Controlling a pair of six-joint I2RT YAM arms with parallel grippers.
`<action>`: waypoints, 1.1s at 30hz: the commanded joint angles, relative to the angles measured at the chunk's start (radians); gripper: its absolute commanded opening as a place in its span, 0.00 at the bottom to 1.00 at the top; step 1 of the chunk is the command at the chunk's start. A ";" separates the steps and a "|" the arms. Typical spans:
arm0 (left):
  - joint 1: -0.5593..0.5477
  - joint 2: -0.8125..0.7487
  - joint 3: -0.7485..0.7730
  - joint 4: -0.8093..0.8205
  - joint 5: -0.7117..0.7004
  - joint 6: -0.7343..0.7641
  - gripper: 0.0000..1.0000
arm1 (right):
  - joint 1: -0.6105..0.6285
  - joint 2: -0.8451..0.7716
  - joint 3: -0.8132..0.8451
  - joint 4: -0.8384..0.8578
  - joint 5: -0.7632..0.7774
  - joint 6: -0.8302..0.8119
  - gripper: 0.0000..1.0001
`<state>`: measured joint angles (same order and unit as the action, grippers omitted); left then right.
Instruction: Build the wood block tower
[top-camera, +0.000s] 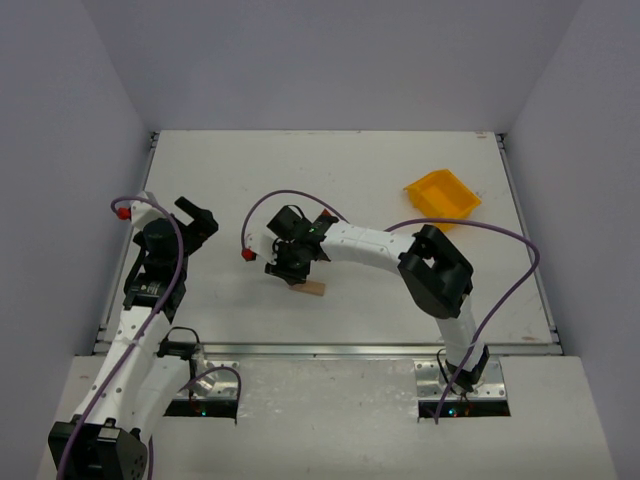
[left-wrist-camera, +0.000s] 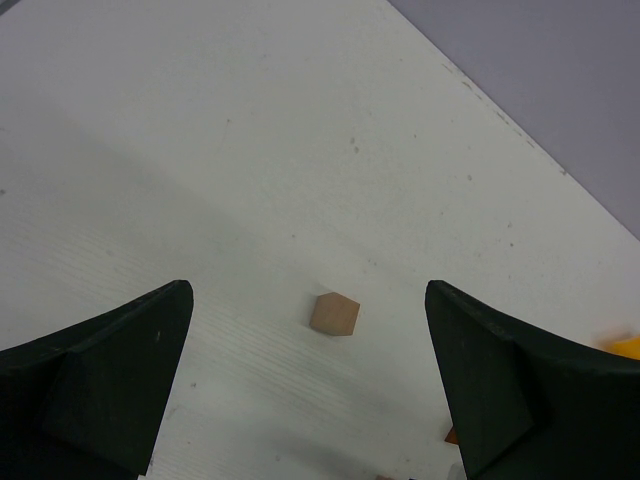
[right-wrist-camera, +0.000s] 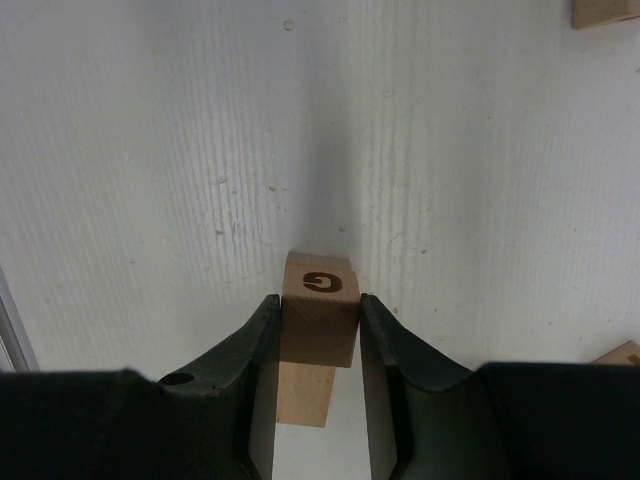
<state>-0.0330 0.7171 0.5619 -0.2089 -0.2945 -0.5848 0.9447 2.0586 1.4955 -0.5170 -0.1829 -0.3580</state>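
Note:
My right gripper (right-wrist-camera: 318, 300) is shut on a pale wooden block marked G (right-wrist-camera: 320, 312). It holds the block directly over a longer pale block (right-wrist-camera: 305, 395) that lies on the table; I cannot tell if the two touch. In the top view the right gripper (top-camera: 295, 270) is at the table's middle left, with the lower block (top-camera: 311, 289) showing under it. My left gripper (top-camera: 198, 216) is open and empty at the far left. In the left wrist view its jaws (left-wrist-camera: 306, 290) stand wide apart, with a small tan block (left-wrist-camera: 334, 313) on the table beyond them.
A yellow bin (top-camera: 442, 195) stands at the back right; its corner shows in the left wrist view (left-wrist-camera: 626, 347). More loose blocks lie at the edges of the right wrist view, one (right-wrist-camera: 606, 11) at the top right and one (right-wrist-camera: 624, 353) at the right. A reddish piece (left-wrist-camera: 452, 435) peeks out beside the left gripper's right finger.

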 joint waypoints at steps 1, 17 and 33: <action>-0.002 0.001 0.023 0.040 0.006 -0.004 1.00 | -0.001 0.007 0.031 -0.012 0.010 0.004 0.10; -0.002 0.012 0.023 0.046 0.009 -0.004 1.00 | 0.002 -0.006 0.032 -0.029 -0.003 0.036 0.27; -0.002 0.021 0.024 0.043 0.000 -0.007 1.00 | 0.005 -0.012 0.035 -0.035 0.025 0.048 0.52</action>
<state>-0.0330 0.7402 0.5621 -0.2066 -0.2913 -0.5850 0.9451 2.0586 1.4967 -0.5568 -0.1760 -0.3179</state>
